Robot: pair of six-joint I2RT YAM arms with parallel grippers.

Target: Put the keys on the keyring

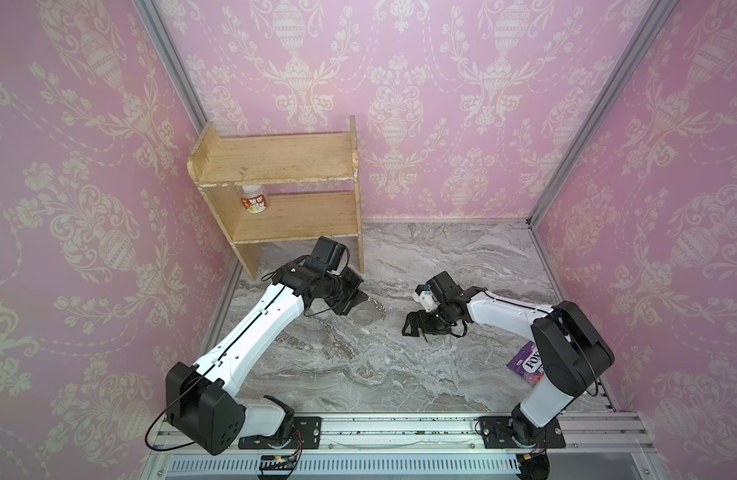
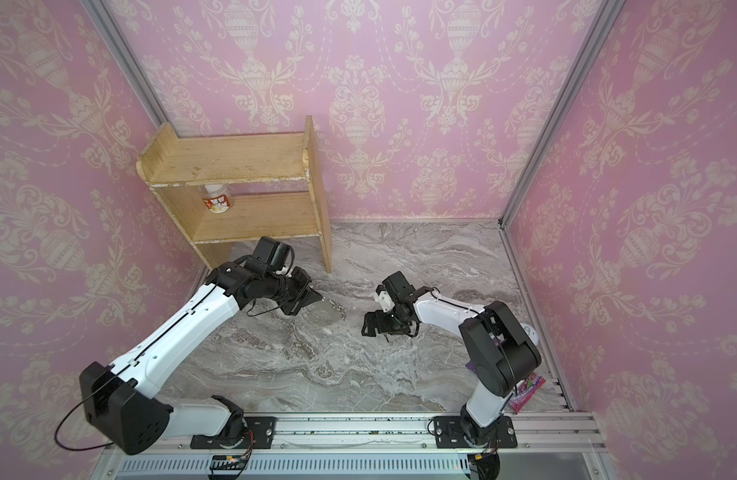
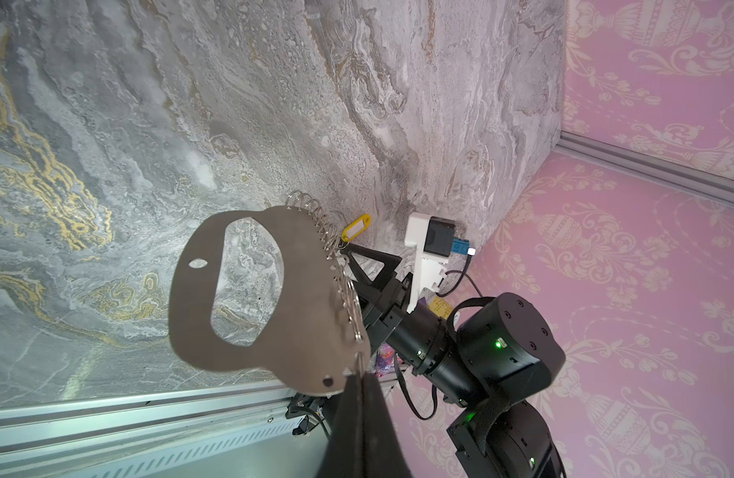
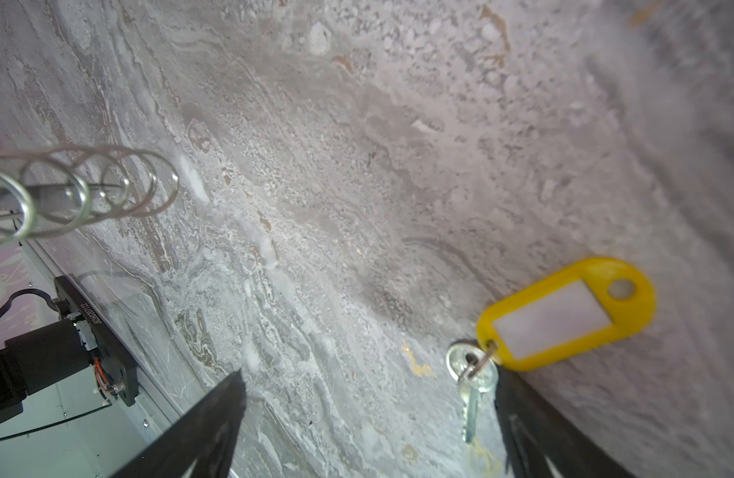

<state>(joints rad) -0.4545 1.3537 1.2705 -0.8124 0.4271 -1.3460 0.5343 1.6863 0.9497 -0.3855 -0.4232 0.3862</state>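
The keyring (image 3: 307, 323) is a flat grey plate with an oval cut-out and a row of silver rings (image 3: 328, 231) along one edge. My left gripper (image 3: 359, 372) is shut on its corner and holds it above the marble table; both top views show it there (image 1: 368, 313) (image 2: 331, 316). The keys (image 4: 563, 314), a yellow tag joined to a small silver key (image 4: 472, 385), lie flat on the table. My right gripper (image 4: 369, 376) stands open low over them, the key just inside one finger (image 4: 518, 405). In the top views the right gripper (image 1: 416, 326) hides the keys.
A wooden shelf (image 1: 283, 187) with a small jar (image 1: 254, 201) stands at the back left, just behind the left wrist. A purple packet (image 1: 524, 361) lies by the right arm. An aluminium rail (image 1: 400, 432) runs along the front edge. Pink walls close three sides.
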